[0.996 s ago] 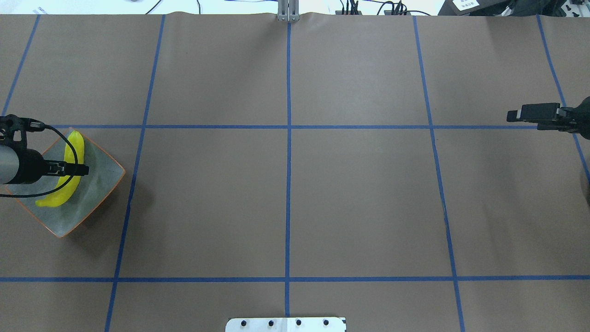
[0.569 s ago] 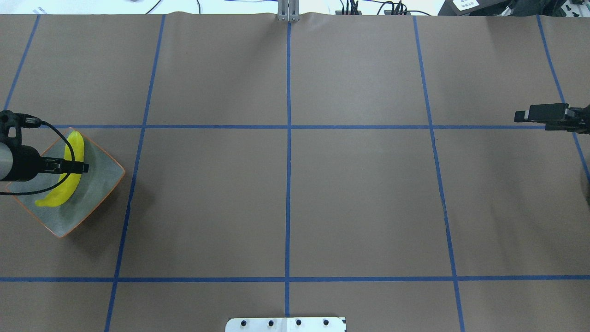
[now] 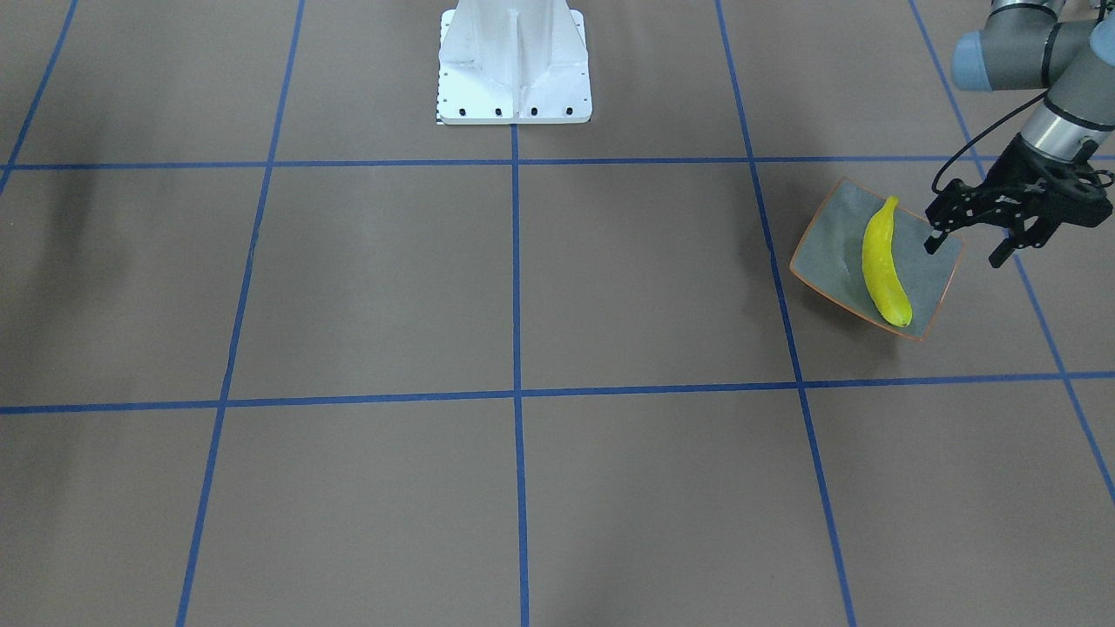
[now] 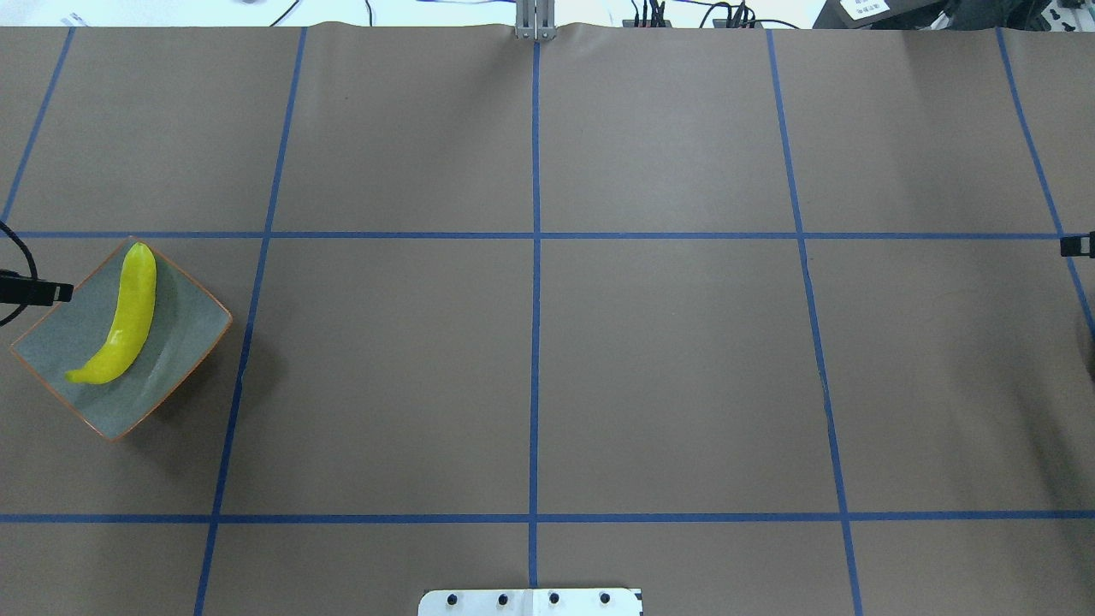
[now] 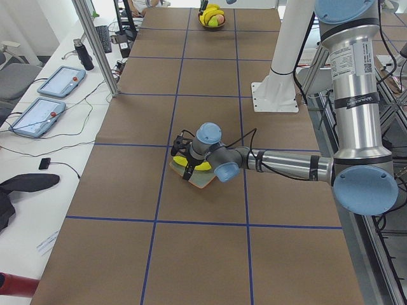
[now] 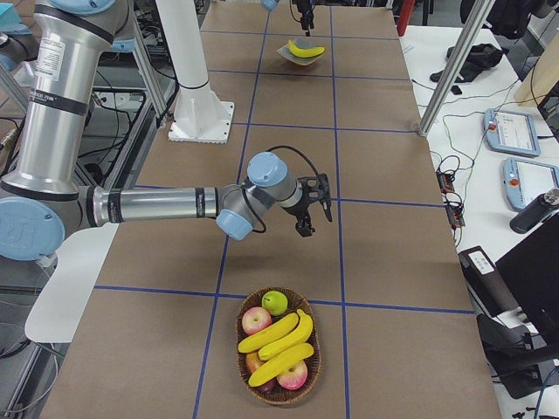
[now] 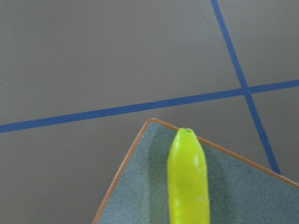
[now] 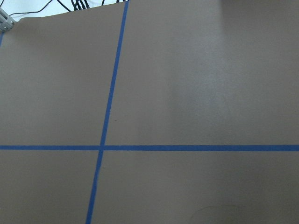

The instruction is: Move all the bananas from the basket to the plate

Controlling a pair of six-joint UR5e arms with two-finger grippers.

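While one banana (image 4: 124, 316) is laid across the plate (image 4: 184, 329) by the desk's left edge and three bananas (image 6: 281, 343) are kept in the basket (image 6: 315, 362) at its right edge, the left gripper (image 3: 962, 252) is held wide open and empty by the plate's rim, and the right gripper (image 4: 1076, 245) is wide open too.

Table (image 4: 667, 359): brown covering, blue tape grid. Plate (image 4: 184, 329): resting on surface near left end edge. Wicker basket (image 6: 316, 358): on surface near right end edge. White robot base (image 3: 514, 65): at middle of robot-side edge.
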